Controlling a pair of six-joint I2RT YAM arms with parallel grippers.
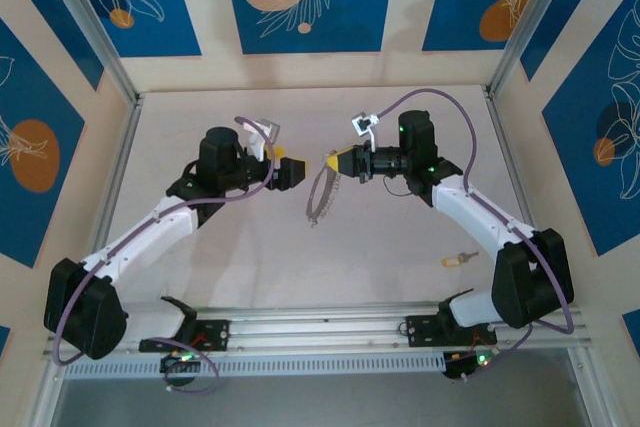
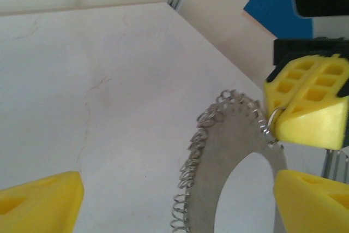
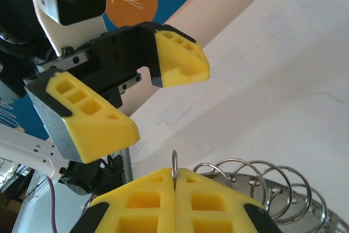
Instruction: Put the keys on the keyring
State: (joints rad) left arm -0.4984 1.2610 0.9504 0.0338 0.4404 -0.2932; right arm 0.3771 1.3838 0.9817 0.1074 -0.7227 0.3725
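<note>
The key (image 1: 457,260), tiny with a yellow-orange head, lies flat on the worktop (image 1: 250,257) towards the near right corner. Nothing is touching it. It sits just inside the right arm (image 1: 480,217), near the elbow and well apart from the action in the middle.

And the middle is where the keyring (image 1: 320,197) is: a flat metal loop fringed with small split rings (image 2: 191,162) along its outer edge. It hangs tilted over the centre of the worktop, top end up at the right jaws. Whether its lower end touches the surface, I cannot tell.

The right jaws are pressed together on the keyring, and the right wrist view shows it nicely: the two yellow fingertips (image 3: 142,200) meet flush, with one thin wire ring (image 3: 174,163) standing up in the seam between them. More coils (image 3: 256,181) fan out just beside, to the right. In the left wrist view the same pinch sits at the upper edge of the metal loop (image 2: 240,151).

Facing it from the left side, the left arm (image 1: 150,232) reaches in with its jaws spread wide and nothing between them. One yellow pad (image 3: 182,61) sits high and the other (image 3: 90,121) low in the right wrist view. The left jaws are near the right ones without touching, and in their own camera the two pads (image 2: 41,203) stand either side of the keyring's fringed edge.
</note>
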